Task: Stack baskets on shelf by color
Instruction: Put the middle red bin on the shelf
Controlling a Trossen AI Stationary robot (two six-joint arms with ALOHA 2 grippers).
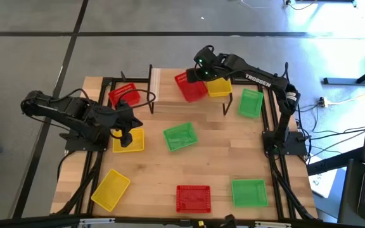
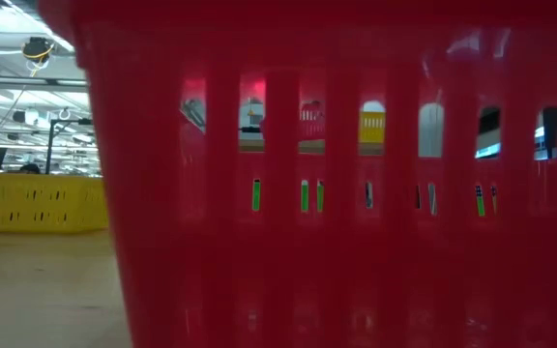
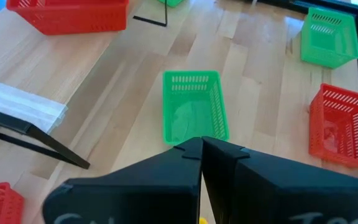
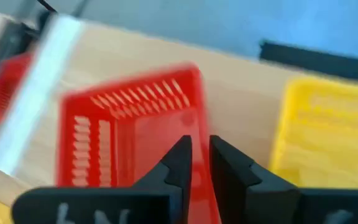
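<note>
Red basket (image 1: 191, 87) on the shelf (image 1: 170, 88), lying askew just beside a yellow basket (image 1: 219, 87) on the same plank; right gripper (image 1: 198, 74) directly above its far edge, fingers (image 4: 180, 163) slightly parted astride one red wall, grip on it not discernible. Left gripper (image 1: 125, 128) over a yellow basket (image 1: 129, 140) near the table's left side, fingers (image 3: 185, 163) pressed together, nothing between them. Elsewhere on the tabletop (image 1: 220, 158): red basket (image 1: 122, 95) beside the shelf's left end, green basket (image 1: 180, 136) at centre, green basket (image 1: 250, 102) right of the shelf, and along the near edge yellow (image 1: 111, 189), red (image 1: 192, 198) and green (image 1: 249, 192) baskets.
</note>
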